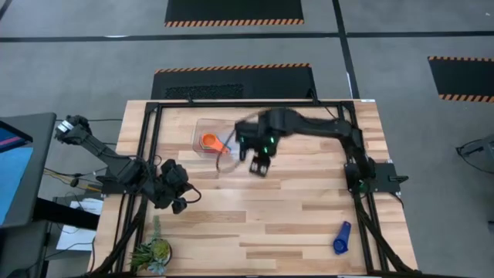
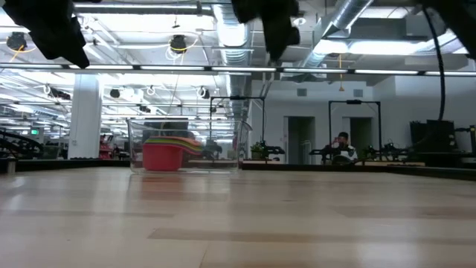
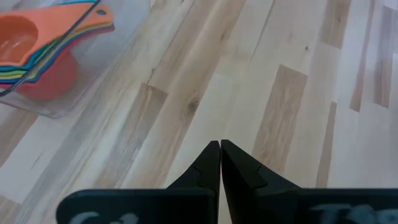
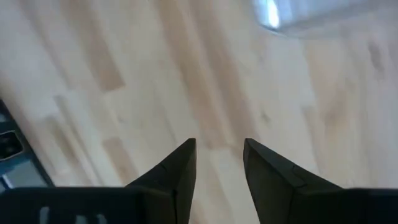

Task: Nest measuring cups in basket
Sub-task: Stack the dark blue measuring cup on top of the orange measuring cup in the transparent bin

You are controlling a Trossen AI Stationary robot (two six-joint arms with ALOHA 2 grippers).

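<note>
Nearest my low camera is bare desk [image 2: 238, 216], with the basket [image 2: 186, 145] standing further back and a nested stack of measuring cups [image 2: 167, 152] inside it, red at the bottom. From above, the basket [image 1: 210, 140] sits toward the far edge, left of centre, with an orange cup [image 1: 210, 141] topmost in the stack. One blue cup [image 1: 341, 238] lies alone near the front right corner, well apart from everything.

My right end effector [image 1: 259, 164] hangs just beside the basket on its right, fingers apart and holding nothing; its wrist camera shows only wood between them. My left end effector [image 1: 179, 202] waits near the left edge, fingers pressed together, empty.

I judge the task nearly done: the blue cup is the only one I can see outside. Next, I'd swing the right arm to the front right corner, settle over that cup, close on its handle or rim, then carry it back to the stack.
</note>
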